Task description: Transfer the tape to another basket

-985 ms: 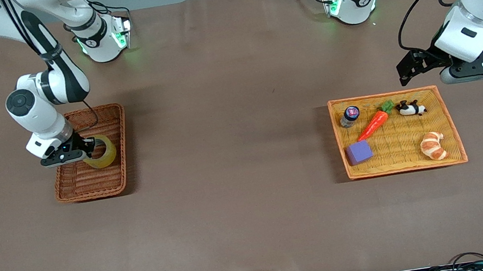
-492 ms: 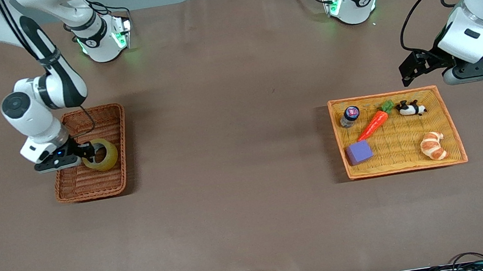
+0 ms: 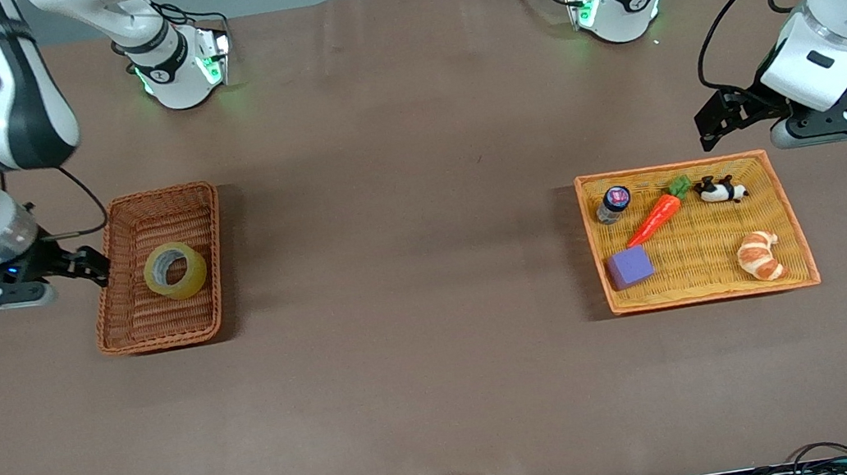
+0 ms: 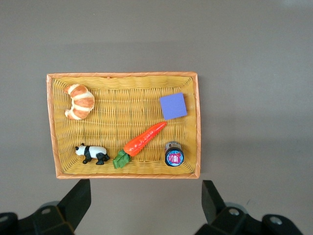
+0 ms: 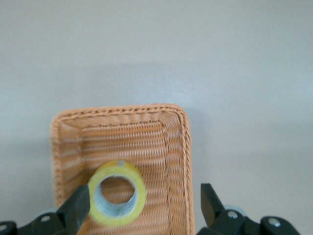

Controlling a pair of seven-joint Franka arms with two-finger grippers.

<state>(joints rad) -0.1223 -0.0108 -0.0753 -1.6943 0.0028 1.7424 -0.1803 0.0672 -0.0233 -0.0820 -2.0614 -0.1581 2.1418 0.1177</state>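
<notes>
The tape (image 3: 175,270), a yellowish ring with a grey core, lies hole-up and free in the reddish-brown wicker basket (image 3: 201,198). My right gripper (image 3: 89,266) hangs open and holds nothing, raised beside the basket's rim toward the right arm's end of the table. In the right wrist view the tape (image 5: 117,193) and basket (image 5: 122,110) show well below the right gripper (image 5: 144,198). My left gripper (image 3: 711,129) waits open in the air over the table by the yellow tray's rim; in the left wrist view the left gripper (image 4: 145,194) has only bare table between its fingers.
The shallow yellow-orange tray (image 3: 800,234) sits toward the left arm's end with a croissant (image 3: 759,256), purple block (image 3: 630,266), carrot (image 3: 654,217), panda toy (image 3: 722,189) and small jar (image 3: 614,203). Brown tabletop stretches between the two containers.
My right gripper opened, let go of the tape and rose away from the basket toward the right arm's end. The tape settled in the basket. The left arm barely moved.
</notes>
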